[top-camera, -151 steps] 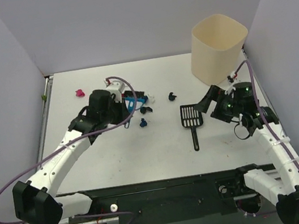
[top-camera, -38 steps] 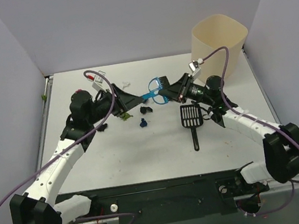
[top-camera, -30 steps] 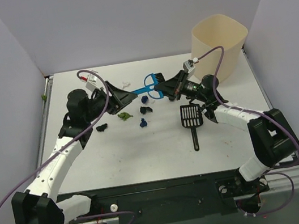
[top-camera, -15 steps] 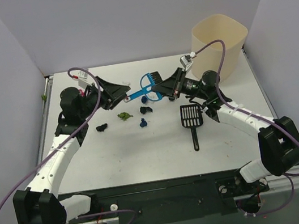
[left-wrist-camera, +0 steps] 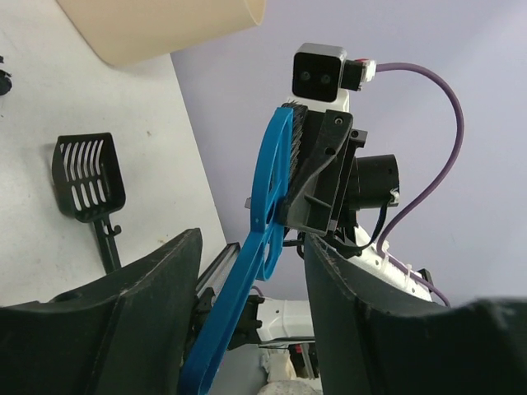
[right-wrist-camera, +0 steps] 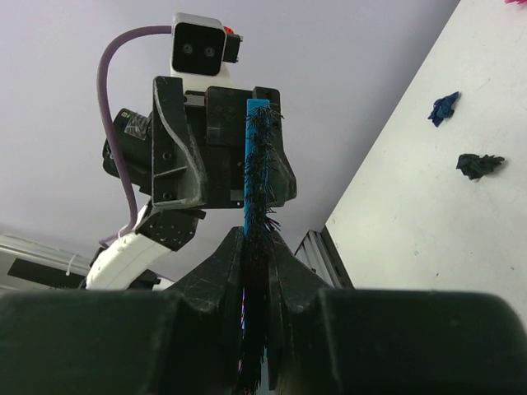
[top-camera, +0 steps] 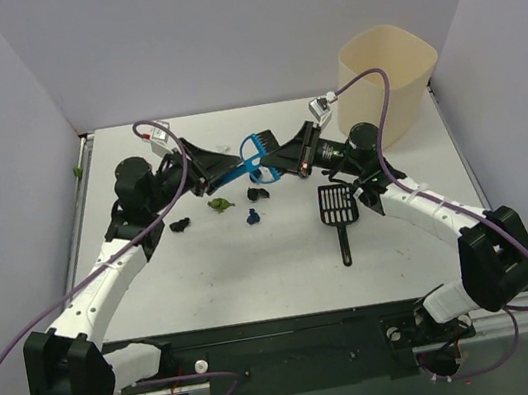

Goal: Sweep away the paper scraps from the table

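Note:
Above the table [top-camera: 256, 270] the blue hand brush [top-camera: 245, 158] hangs in the air between both arms. My right gripper [top-camera: 274, 160] is shut on its bristle head; in the right wrist view the bristles [right-wrist-camera: 260, 164] are pinched between the right gripper [right-wrist-camera: 257, 239] fingers. My left gripper [top-camera: 209, 171] stands open around the brush handle [left-wrist-camera: 247, 280], which runs between its fingers with a gap on the right side. Paper scraps lie below: a green one [top-camera: 220, 204], a black one [top-camera: 179, 225], a dark blue one [top-camera: 252, 217] and another dark one [top-camera: 258, 194].
A black slotted scoop [top-camera: 337, 203] lies right of the scraps, handle toward me. A cream bin [top-camera: 385, 71] stands at the back right corner. Lilac walls enclose the table. Two dark scraps [right-wrist-camera: 445, 107] show in the right wrist view.
My left gripper has come back toward the brush and its jaws have opened wider around the handle. My right gripper has moved left to the brush and closed on its head.

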